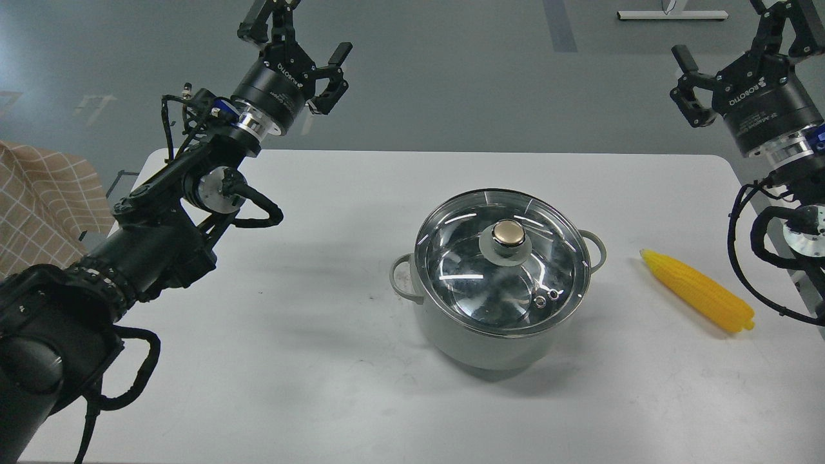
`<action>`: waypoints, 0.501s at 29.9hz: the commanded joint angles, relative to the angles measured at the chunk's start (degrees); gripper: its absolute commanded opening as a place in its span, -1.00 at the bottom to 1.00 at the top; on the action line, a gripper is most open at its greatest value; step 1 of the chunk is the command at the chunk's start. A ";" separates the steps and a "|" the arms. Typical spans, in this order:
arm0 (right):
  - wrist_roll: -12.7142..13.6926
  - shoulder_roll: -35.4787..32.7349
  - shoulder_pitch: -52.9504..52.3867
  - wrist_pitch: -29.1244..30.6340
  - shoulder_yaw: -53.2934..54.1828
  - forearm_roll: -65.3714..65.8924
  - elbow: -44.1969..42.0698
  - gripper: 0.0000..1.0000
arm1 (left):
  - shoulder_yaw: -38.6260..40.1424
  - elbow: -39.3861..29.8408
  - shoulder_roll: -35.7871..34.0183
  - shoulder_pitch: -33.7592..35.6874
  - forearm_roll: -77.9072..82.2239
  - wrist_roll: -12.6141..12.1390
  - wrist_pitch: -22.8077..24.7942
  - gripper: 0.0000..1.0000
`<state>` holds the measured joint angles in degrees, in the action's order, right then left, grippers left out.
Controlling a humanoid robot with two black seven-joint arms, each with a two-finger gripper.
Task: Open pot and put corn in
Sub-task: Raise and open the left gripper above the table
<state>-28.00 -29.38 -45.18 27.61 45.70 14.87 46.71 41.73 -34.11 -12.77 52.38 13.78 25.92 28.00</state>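
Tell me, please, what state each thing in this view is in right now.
pot: upright on the table, closed.
glass lid: seated on the pot, untouched.
corn: lying on the table to the right of the pot, not held.
left gripper: raised, fingers open, empty.
right gripper: raised, fingers open, empty.

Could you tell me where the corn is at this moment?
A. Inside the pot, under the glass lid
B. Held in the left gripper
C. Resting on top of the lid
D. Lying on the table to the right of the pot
D: the corn lies flat on the table, apart from the pot, whose lid is on; both grippers are raised and hold nothing.
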 commanded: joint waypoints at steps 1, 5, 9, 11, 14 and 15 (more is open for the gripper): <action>0.00 0.11 -0.17 0.07 0.00 -0.02 0.40 1.00 | 0.11 -0.08 -0.06 0.26 0.02 0.01 0.00 0.96; 0.00 0.02 -0.09 0.07 0.00 -0.02 0.84 1.00 | 0.02 -0.08 0.38 0.62 0.10 0.01 0.00 0.96; 0.00 -0.24 -0.09 0.07 0.00 -0.11 0.93 1.00 | 0.02 -0.17 0.73 0.62 0.19 0.01 0.00 0.96; 0.00 -0.24 -0.09 0.07 0.00 -0.28 1.02 1.00 | 0.02 -0.17 0.73 0.53 0.28 0.01 0.00 0.96; 0.00 -0.24 0.00 -0.01 -0.09 -0.37 1.37 1.00 | 0.02 -0.08 1.34 0.53 0.28 0.01 0.00 0.96; 0.00 -0.24 0.00 -0.01 -0.09 -0.37 1.28 1.00 | -0.06 -0.08 1.43 0.53 0.28 0.09 0.00 0.96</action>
<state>-28.00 -29.59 -45.24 27.68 45.65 14.53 47.92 41.75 -34.26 -11.65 52.98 14.06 25.93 28.00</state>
